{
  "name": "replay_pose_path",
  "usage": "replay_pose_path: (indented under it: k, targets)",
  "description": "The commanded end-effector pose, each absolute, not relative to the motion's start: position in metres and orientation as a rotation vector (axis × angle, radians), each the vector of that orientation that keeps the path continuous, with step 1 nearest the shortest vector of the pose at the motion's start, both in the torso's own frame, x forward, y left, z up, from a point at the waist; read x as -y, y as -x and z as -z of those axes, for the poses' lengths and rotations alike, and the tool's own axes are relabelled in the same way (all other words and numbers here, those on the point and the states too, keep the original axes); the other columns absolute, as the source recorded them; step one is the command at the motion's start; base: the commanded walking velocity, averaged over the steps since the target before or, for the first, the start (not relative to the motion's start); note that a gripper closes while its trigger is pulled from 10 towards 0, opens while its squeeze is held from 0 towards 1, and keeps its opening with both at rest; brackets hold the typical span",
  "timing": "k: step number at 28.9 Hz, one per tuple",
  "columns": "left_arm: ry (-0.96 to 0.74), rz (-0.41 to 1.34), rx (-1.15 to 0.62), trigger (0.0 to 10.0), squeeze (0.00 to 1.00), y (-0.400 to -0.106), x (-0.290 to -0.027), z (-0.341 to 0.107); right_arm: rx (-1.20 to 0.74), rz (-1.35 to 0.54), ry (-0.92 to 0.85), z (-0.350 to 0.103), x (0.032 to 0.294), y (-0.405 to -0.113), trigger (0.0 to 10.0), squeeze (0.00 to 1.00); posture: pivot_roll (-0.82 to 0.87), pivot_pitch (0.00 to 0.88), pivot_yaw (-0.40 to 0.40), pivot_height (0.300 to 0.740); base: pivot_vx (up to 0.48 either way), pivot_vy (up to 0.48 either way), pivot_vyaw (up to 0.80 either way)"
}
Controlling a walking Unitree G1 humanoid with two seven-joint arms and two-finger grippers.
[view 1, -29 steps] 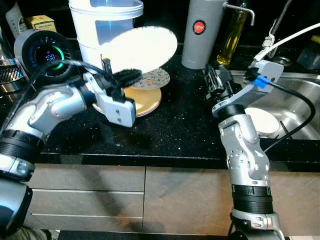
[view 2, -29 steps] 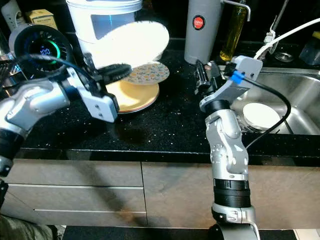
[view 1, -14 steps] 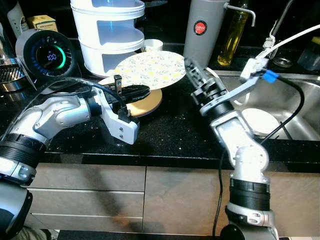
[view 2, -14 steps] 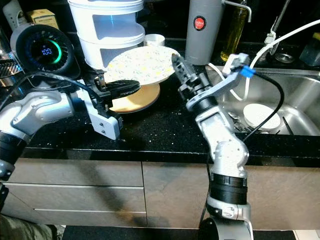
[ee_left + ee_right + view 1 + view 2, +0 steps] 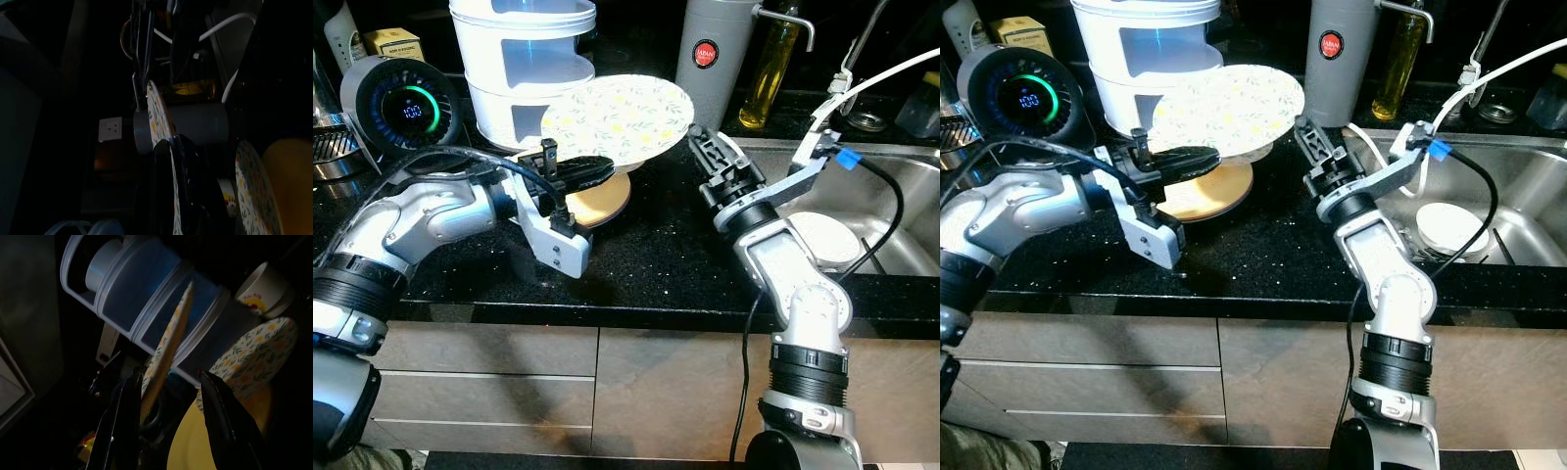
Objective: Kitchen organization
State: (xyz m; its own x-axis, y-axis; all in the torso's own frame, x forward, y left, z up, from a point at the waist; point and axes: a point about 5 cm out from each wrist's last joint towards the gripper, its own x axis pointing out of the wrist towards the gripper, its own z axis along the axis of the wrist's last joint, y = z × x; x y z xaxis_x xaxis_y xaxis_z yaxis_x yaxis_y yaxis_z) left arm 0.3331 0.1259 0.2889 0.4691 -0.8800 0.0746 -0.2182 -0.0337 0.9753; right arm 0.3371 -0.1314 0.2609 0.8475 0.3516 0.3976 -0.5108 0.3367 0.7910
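Note:
My left gripper [image 5: 579, 174] is shut on the near rim of a floral plate [image 5: 619, 117] and holds it almost flat above the black counter. In the left wrist view the same plate [image 5: 155, 113] is seen edge on between the black fingers [image 5: 188, 161]. Under it a yellow plate [image 5: 604, 199] lies on the counter, with a second floral plate [image 5: 249, 355] on top. My right gripper [image 5: 708, 160] is open at the held plate's right rim. In the right wrist view that rim [image 5: 168, 345] stands between the two fingers [image 5: 122, 421].
A white stacked container [image 5: 524, 59], a grey canister [image 5: 710, 59], an oil bottle [image 5: 771, 69] and a white cup [image 5: 264, 284] stand behind the plates. A round dial device [image 5: 401, 98] sits at the left. The sink [image 5: 901, 166] at the right holds a white dish [image 5: 830, 238].
The left gripper has tipped the floral plate from a steeper tilt to almost flat. The right gripper swung left to the plate's right rim.

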Motion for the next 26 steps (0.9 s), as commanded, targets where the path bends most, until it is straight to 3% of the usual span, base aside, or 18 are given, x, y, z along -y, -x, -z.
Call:
replay_pose_path:
  k: [1, 12, 13, 14, 15, 16, 26]
  targets:
    - [-1.541, 0.73, 1.043, 10.0, 0.0, -0.33, -0.116, -0.288, 0.133, -0.581, -1.112, -0.261, 0.127, -0.339, 10.0, 0.0, 0.16, 0.029, -0.044, 0.74, 0.0, 0.0, 0.0]
    - [-1.513, 0.792, 1.085, 10.0, 0.0, -0.325, -0.102, -0.276, 0.06, -0.638, -1.128, -0.259, 0.115, -0.337, 10.0, 0.0, 0.15, 0.025, -0.063, 0.74, 0.0, 0.0, 0.0]
    - [-1.515, 0.802, 1.083, 10.0, 0.0, -0.324, -0.102, -0.274, 0.039, -0.634, -1.124, -0.257, 0.114, -0.338, 6.2, 0.0, 0.15, 0.024, -0.064, 0.74, 0.0, 0.0, 0.0]
    - [-1.516, 0.809, 1.081, 10.0, 0.0, -0.323, -0.102, -0.273, 0.024, -0.632, -1.12, -0.256, 0.114, -0.339, 6.2, 0.0, 0.15, 0.024, -0.066, 0.74, 0.0, 0.0, 0.0]
    - [-1.515, 0.827, 1.08, 10.0, 0.0, -0.322, -0.102, -0.269, -0.008, -0.614, -1.104, -0.251, 0.112, -0.341, 0.7, 0.0, 0.15, 0.021, -0.067, 0.74, 0.0, 0.0, 0.0]
    - [-1.516, 0.833, 1.08, 10.0, 0.0, -0.321, -0.102, -0.268, -0.016, -0.608, -1.101, -0.25, 0.112, -0.342, 0.0, 0.0, 0.15, 0.021, -0.067, 0.74, 0.0, 0.0, 0.0]
    - [-1.519, 0.852, 1.025, 10.0, 0.0, -0.32, -0.107, -0.255, 0.012, -0.554, -1.079, -0.249, 0.117, -0.345, 0.0, 0.0, 0.15, 0.019, -0.071, 0.74, 0.0, 0.0, 0.0]
